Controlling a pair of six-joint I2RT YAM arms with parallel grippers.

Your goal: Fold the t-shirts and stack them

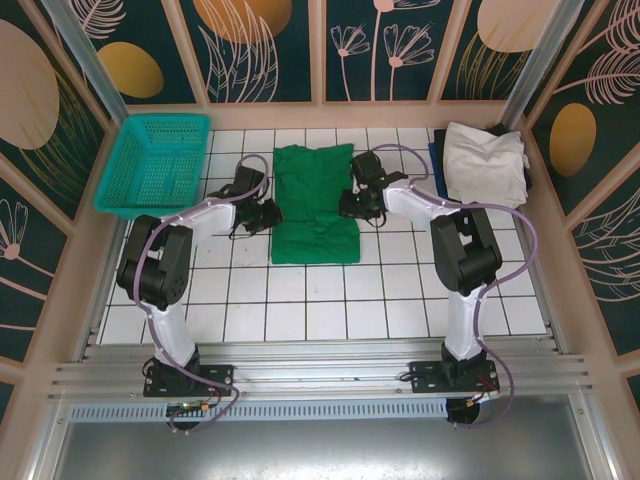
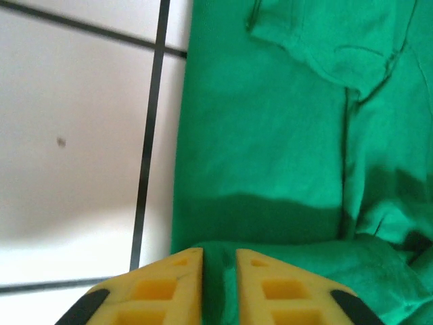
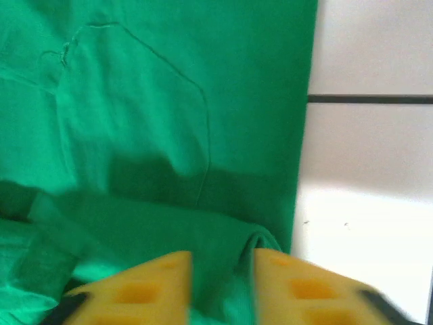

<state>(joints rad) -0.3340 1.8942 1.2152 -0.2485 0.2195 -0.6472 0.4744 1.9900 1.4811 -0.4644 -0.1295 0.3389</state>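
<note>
Mid-table the green t-shirt (image 1: 315, 205) lies flat, with the left gripper (image 2: 218, 264) at its 9 o'clock edge and the right gripper (image 3: 223, 264) at 3 o'clock, both jaws near-closed pinching cloth, likely to lift both sides evenly for a fold; the off-white t-shirt (image 1: 485, 160) sits at 2 o'clock.

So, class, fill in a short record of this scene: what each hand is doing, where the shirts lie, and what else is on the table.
left hand: shut on a raised fold at the left edge of the green shirt
right hand: shut on a raised fold at the shirt's right edge
green shirt: lying mid-table, between the two hands
white shirt: top of a pile in the far right corner
blue cloth: edge showing under the white shirt
basket: teal, far left, apart from the shirts
</note>
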